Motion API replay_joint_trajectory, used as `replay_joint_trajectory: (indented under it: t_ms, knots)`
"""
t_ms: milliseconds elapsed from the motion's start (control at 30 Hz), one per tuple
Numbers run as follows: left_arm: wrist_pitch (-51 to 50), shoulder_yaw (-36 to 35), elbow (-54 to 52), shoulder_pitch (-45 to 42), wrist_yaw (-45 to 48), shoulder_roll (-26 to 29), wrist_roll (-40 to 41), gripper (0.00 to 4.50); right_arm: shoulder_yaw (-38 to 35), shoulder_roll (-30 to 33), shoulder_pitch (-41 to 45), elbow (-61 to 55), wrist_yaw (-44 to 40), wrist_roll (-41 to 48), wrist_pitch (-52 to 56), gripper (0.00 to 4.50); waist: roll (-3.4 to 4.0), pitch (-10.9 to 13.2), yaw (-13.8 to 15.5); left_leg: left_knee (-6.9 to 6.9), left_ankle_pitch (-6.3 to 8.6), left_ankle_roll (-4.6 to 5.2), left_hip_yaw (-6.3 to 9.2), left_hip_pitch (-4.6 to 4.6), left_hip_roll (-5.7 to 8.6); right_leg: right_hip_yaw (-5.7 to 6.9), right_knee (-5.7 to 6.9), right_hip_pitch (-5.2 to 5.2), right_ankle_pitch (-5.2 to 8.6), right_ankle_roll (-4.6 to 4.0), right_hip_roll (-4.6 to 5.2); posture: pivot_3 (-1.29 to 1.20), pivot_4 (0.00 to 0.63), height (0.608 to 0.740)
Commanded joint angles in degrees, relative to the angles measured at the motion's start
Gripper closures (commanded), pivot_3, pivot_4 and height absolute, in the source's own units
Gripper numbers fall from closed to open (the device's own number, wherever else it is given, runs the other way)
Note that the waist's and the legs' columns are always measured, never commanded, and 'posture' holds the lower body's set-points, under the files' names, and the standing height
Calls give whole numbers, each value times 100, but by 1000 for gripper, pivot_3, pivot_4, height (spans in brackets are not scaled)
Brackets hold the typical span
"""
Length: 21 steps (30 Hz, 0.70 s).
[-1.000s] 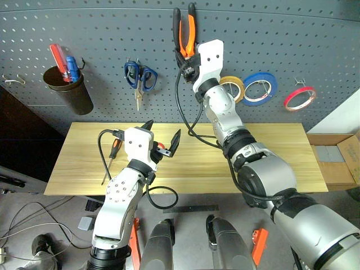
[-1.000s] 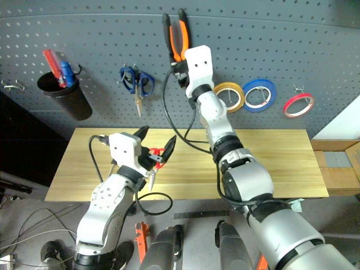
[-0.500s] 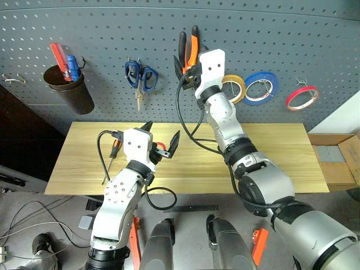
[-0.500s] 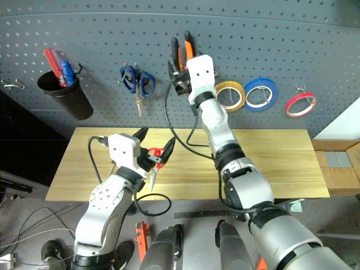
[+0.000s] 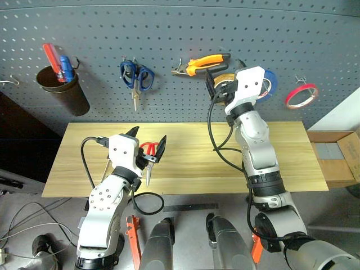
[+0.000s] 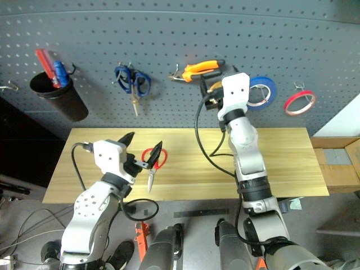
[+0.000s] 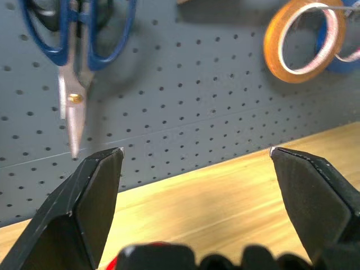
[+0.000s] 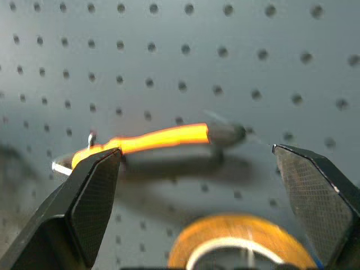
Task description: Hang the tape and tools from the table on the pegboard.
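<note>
Left claw (image 5: 147, 144) gapes empty just above the red-handled scissors (image 6: 152, 162) on the table (image 5: 281, 152) (likely lining up a grab). Pliers (image 5: 203, 62) hang on the pegboard (image 5: 169, 28); right claw (image 8: 208, 169) open, released, nearby; red tape (image 5: 300, 96) hung far right.

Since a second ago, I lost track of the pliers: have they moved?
Yes. The pliers swung from upright in the right gripper to lying sideways on the pegboard, left of the yellow tape.

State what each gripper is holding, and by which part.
Nothing is held. The left gripper stands open above the red-handled scissors; the right gripper stands open before the hung pliers.
</note>
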<state>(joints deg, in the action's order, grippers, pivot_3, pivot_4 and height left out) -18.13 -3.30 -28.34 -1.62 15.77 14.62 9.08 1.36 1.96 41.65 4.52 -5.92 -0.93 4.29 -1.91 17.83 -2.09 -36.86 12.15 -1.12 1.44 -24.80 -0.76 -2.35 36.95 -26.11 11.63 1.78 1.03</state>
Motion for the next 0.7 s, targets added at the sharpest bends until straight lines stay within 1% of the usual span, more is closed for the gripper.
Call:
replay_joint_trajectory:
  t_ms: [33,100,167,300,367,433,500,533,567,600,700]
  knots:
    - [156,-101,-93,97,12,26,51,0,42,32,-77,-686,-61,78,302,35,0,0,-9,0,0,0,-2,0,-1,2,0,0,0,0,-2,2,319,740]
    - [148,-162,-111,173,31,55,74,0,-23,111,-183,-942,-148,162,538,35,0,0,-7,0,0,0,-6,0,-2,5,1,-1,1,0,-9,2,320,740]
    - [125,-222,-135,272,111,124,119,0,-48,255,-319,-1216,-428,356,785,35,0,0,8,3,0,0,-6,-1,-2,5,-1,0,2,-1,-13,4,322,740]
    - [-8,-600,-131,866,480,572,232,0,-156,928,-900,-2326,-1470,1419,2000,35,1,1,19,11,1,-2,-2,-3,3,0,-7,-1,13,5,-15,5,318,740]
    - [-338,-857,-105,1094,581,777,414,0,-102,1264,-1229,-2836,-1921,2130,2888,35,1,1,20,18,3,-3,2,-3,6,-2,-8,-4,18,5,5,-2,315,740]
    - [-862,-1028,-58,1154,543,939,525,0,133,1710,-1651,-3271,-2407,2686,3680,35,1,1,20,19,4,-3,7,-3,5,1,-8,-5,22,2,11,-2,315,740]
    - [-1445,-971,2,1023,404,1088,454,0,426,1984,-1969,-3427,-2586,2781,4010,35,1,2,20,20,4,-3,9,-2,4,8,-7,-3,26,-2,10,1,321,740]
    - [-1799,-955,36,848,251,1055,470,0,544,1997,-2055,-3422,-2593,2806,4083,35,3,4,22,19,4,-3,8,-2,2,10,-7,-2,42,-29,8,5,324,740]
    - [-2202,-926,77,663,114,1023,498,0,637,1983,-2098,-3406,-2590,2837,4155,35,3,10,22,18,3,-3,6,-1,3,11,-5,-2,44,-32,6,6,324,740]
    - [-2385,-741,135,476,52,1102,347,0,748,1980,-2093,-3363,-2603,2892,4325,35,2,19,21,14,3,-3,6,-1,3,11,-2,-2,43,-31,4,9,325,740]
    - [-3269,-457,422,-162,-224,1041,233,0,1252,2144,-2080,-3265,-2888,2820,4482,35,-2,24,23,-2,3,-4,3,-2,5,12,-2,2,37,-20,-18,9,325,740]
